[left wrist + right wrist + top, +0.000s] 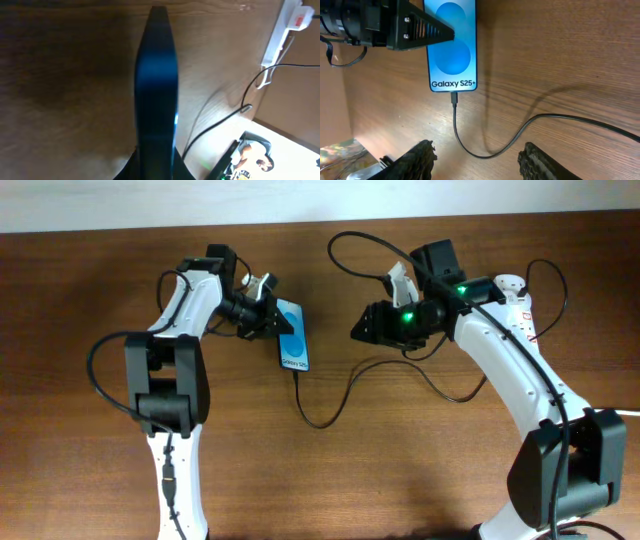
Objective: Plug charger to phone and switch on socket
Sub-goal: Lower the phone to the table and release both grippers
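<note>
The phone, blue screen up, is held left of centre above the wooden table. My left gripper is shut on its left long edge. In the left wrist view the phone shows edge-on between the jaws. The charger cable runs from the phone's lower end in loops toward the right. In the right wrist view its plug tip sits in the port of the phone. My right gripper is open and empty above the cable, fingers apart. The socket is mostly hidden under the right arm.
The socket, with a red switch, and its white cord show at the upper right of the left wrist view. The left gripper's finger overlaps the phone's screen. Thick black robot cables arc near both arms.
</note>
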